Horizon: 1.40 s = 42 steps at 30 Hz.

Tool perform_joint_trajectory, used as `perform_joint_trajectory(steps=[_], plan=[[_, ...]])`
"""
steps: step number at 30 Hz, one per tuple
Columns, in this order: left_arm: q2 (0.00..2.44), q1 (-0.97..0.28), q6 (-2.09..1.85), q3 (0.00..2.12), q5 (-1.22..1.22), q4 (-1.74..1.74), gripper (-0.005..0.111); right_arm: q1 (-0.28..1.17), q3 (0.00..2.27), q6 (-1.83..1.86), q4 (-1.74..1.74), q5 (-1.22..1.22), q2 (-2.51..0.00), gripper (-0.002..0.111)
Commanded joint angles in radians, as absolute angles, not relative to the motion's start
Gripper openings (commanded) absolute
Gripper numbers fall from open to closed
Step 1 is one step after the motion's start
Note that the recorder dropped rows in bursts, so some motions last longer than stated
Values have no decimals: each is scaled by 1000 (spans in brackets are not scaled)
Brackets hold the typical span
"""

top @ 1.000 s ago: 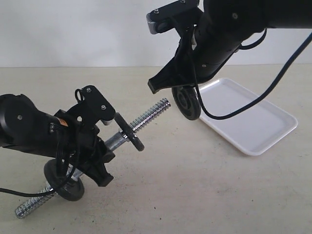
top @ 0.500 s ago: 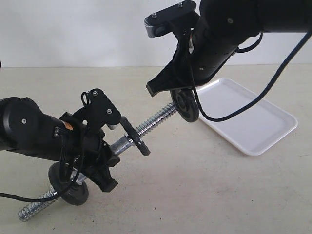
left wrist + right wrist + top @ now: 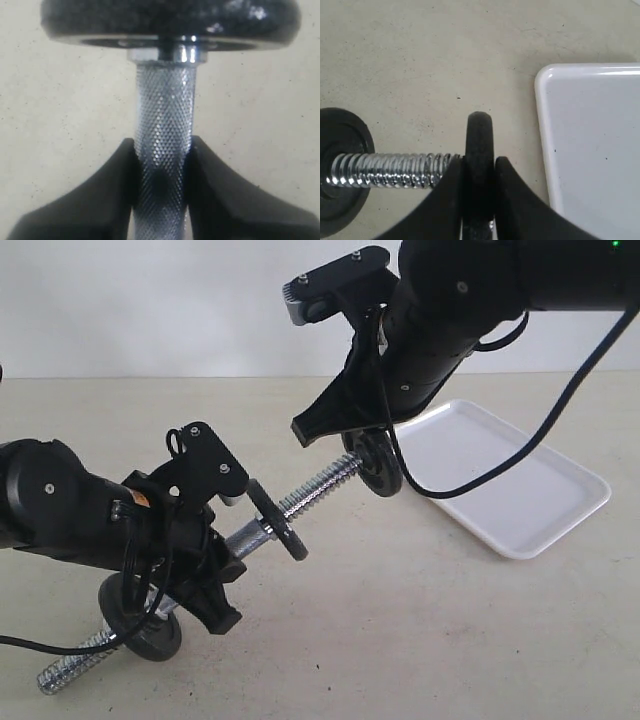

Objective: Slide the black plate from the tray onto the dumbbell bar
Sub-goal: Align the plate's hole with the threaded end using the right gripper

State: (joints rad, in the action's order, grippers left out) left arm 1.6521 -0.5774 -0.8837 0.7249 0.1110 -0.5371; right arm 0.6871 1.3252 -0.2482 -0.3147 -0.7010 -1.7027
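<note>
Your dumbbell bar [image 3: 318, 485] slants over the left half of the bench [image 3: 420, 640], with its low end at front left and its high end toward the middle. The left fingers [image 3: 107, 190] clasp it mid-length, between an upper disc [image 3: 277, 520] and a lower disc [image 3: 140, 618]. The black plate [image 3: 378, 462] stands on edge between the right fingers [image 3: 452, 195], right at the bar's high tip. The tray [image 3: 520, 490] lies on the bench to the right, behind that plate.

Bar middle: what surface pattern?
Chrome bar has fine diamond knurling; left wrist view shows it best.
</note>
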Motion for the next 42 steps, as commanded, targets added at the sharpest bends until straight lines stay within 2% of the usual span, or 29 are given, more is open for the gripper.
perform_joint_trajectory(steps=[1, 7, 42], plan=[[1611, -582, -874, 757, -189, -559, 4, 689, 1343, -253, -358, -656, -1690, 0], [1611, -582, -874, 757, -186, -559, 4, 690, 1343, -272, -363, -645, -1756, 0], [1611, -582, -874, 757, -189, -559, 4, 690, 1377, -248, -319, -716, -1707, 0]])
